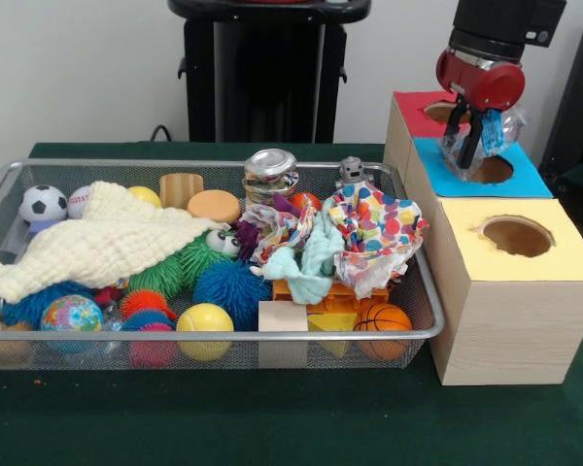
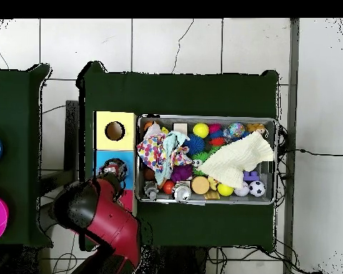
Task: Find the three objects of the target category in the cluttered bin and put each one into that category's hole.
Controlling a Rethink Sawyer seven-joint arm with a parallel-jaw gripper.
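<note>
One water bottle clamped in end effector, above wooden box

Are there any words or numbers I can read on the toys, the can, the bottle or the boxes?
None can be read.
Bottle in the gripper: blue label, print too blurred.
Metal can in the bin: no readable print.
Globe ball: map colours only, no legible words.
Red, blue and yellow box faces: plain.
</note>
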